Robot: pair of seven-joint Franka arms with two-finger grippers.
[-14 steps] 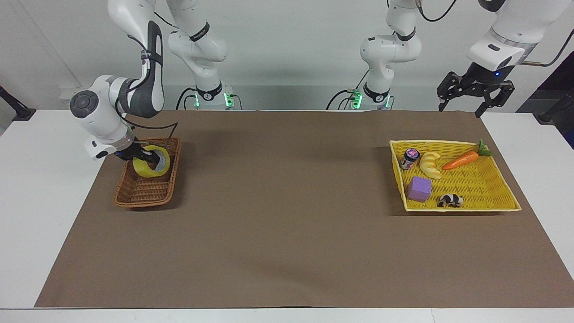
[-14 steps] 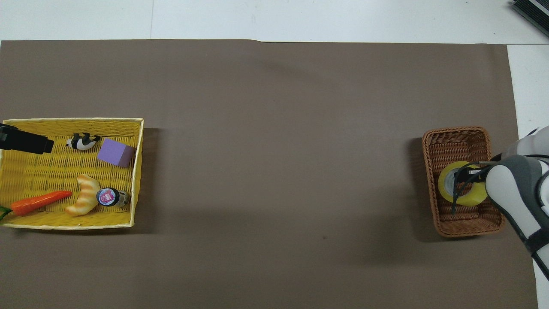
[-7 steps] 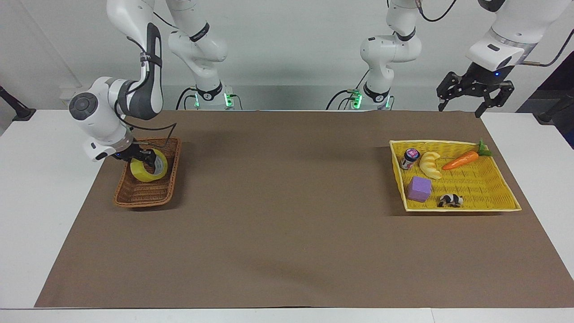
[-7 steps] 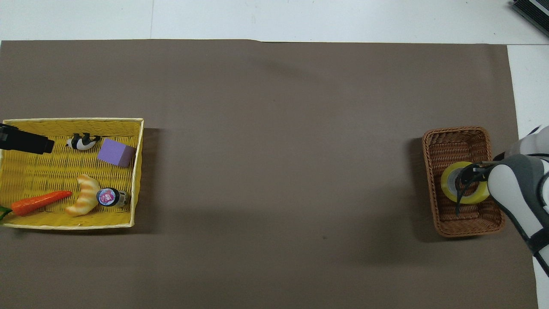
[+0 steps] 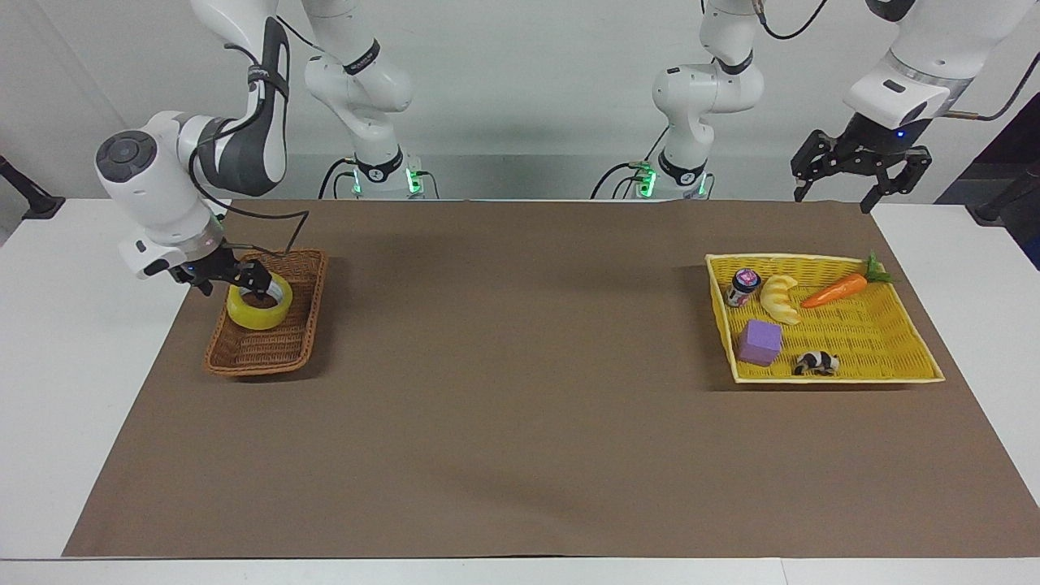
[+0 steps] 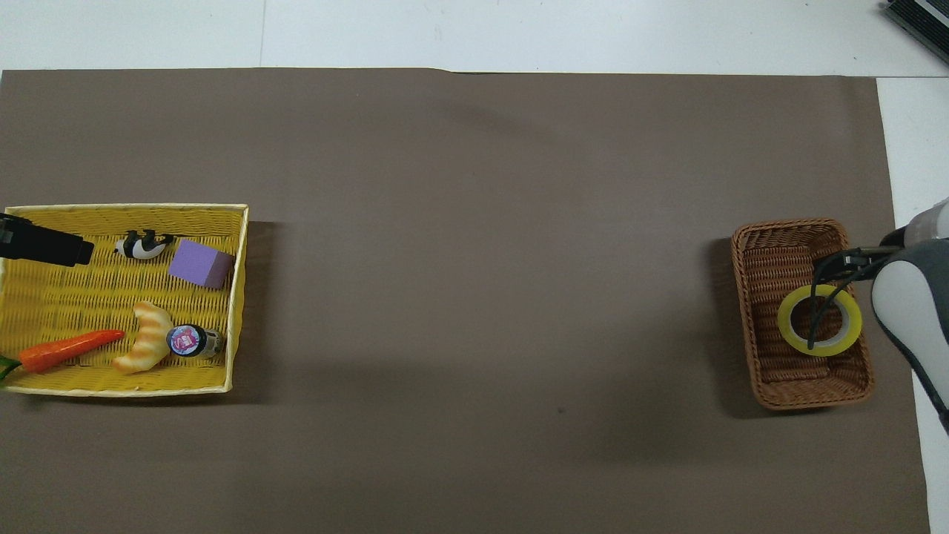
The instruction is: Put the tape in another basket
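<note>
Bright even overhead light, soft shadows w/ blurred edges, no glare, sharp focus
</note>
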